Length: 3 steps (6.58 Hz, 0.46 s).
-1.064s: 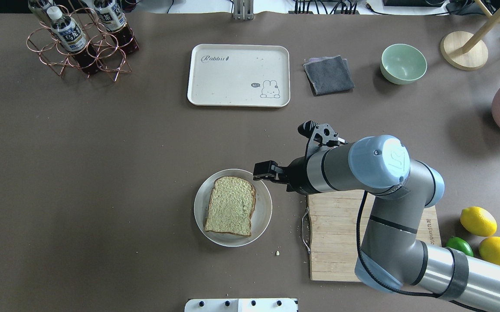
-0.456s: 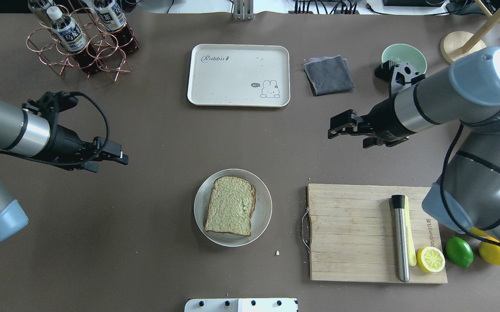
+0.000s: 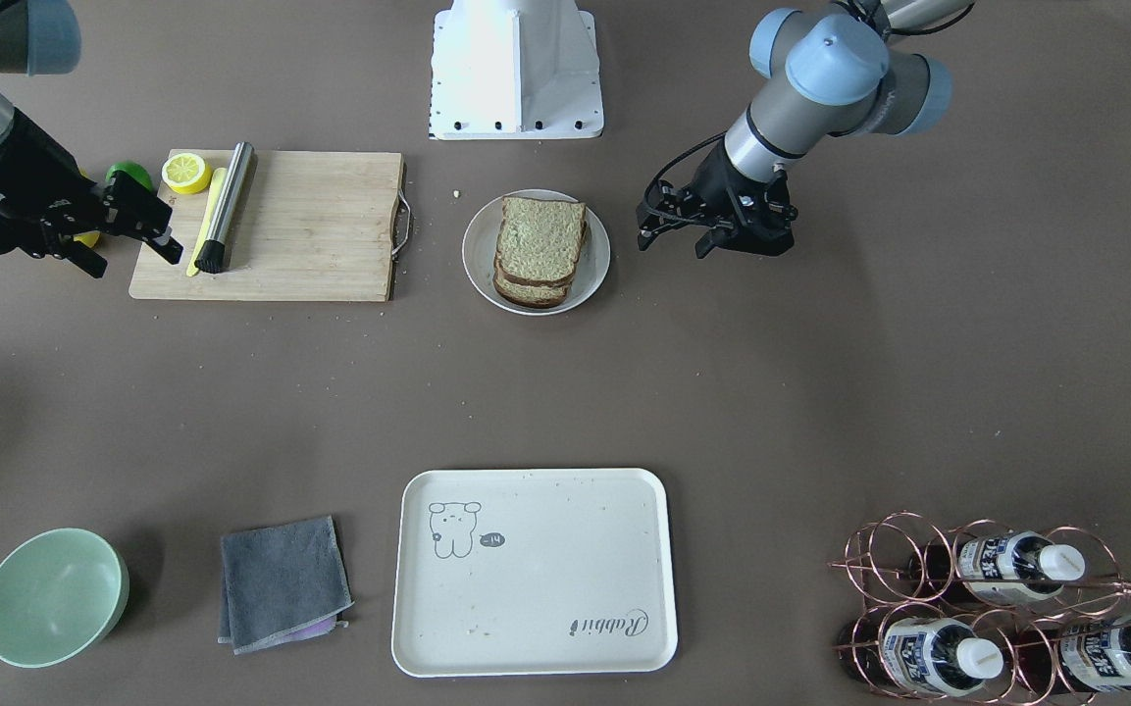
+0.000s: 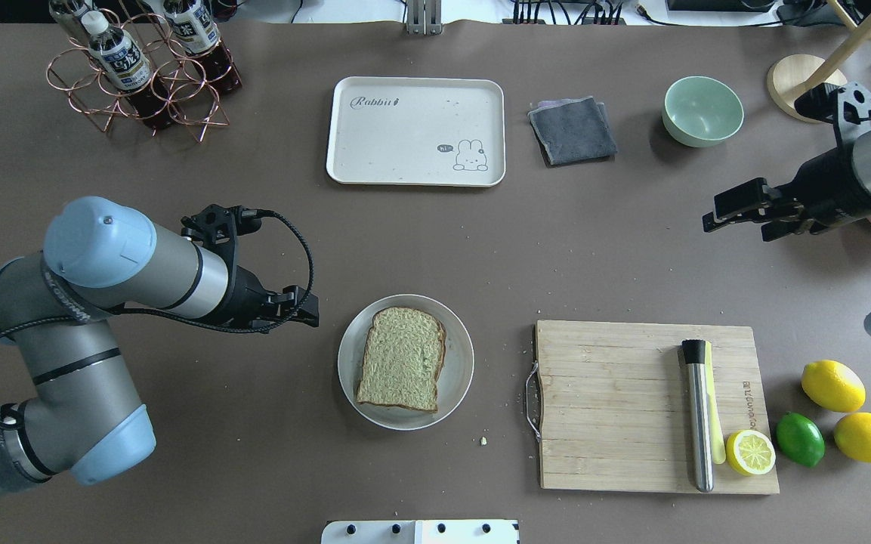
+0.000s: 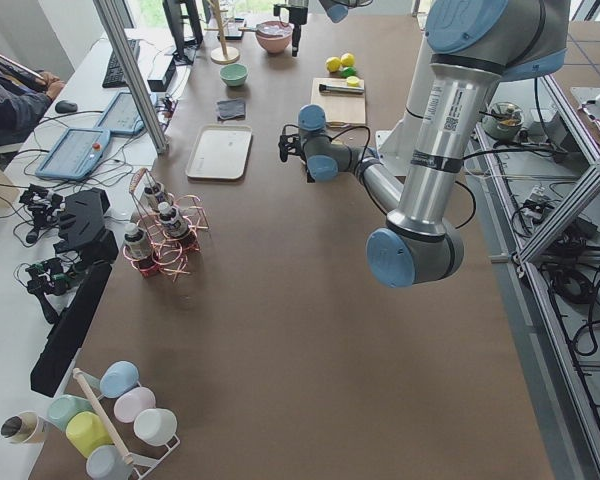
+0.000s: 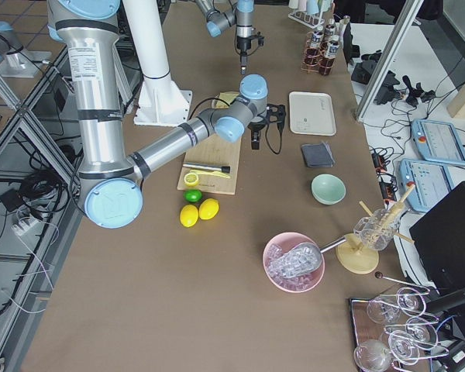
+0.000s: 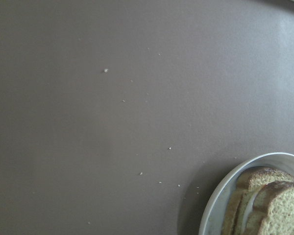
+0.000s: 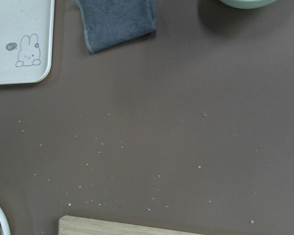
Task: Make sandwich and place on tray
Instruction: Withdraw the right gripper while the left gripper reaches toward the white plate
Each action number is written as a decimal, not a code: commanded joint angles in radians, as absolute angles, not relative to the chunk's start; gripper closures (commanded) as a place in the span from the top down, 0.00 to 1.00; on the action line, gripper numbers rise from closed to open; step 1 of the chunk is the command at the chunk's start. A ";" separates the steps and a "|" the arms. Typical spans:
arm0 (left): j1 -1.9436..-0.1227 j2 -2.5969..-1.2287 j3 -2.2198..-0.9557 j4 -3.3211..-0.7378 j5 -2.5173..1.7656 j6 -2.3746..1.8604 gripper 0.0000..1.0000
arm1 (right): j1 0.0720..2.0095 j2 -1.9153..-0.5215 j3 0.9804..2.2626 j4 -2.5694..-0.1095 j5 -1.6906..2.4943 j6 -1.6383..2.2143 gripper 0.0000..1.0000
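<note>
The sandwich (image 4: 403, 368) sits stacked on the round plate (image 4: 462, 389), well apart from the tray (image 4: 412, 128) across the surface. The left tool (image 4: 310, 311) hovers just beside the plate, jaws apart and empty. The right tool (image 4: 733, 219) hangs aside, likewise spread and empty. To my eye, the pickup comes next, and it needs a grip clamping both slices.

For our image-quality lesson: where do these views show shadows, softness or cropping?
Front-facing view: the green bowl casts a soft shadow toward the grey cloth. Left wrist view: slightly soft, with the sandwich and plate cut off at the bottom-right corner. Overhead view: even light, sandwich texture sharp.
</note>
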<state>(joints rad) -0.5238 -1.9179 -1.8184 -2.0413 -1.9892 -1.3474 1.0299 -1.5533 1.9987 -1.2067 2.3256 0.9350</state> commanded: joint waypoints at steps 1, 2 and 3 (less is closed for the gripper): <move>-0.462 -1.988 -1.744 -2.042 -1.913 -1.351 0.56 | 1.110 -1.653 1.997 -1.206 2.365 0.772 0.99; -0.454 -2.012 -1.721 -2.046 -1.913 -1.354 0.53 | 1.111 -1.661 1.990 -1.206 2.364 0.764 0.99; -0.453 -2.028 -1.701 -2.046 -1.913 -1.355 0.51 | 1.111 -1.664 1.990 -1.206 2.364 0.764 0.99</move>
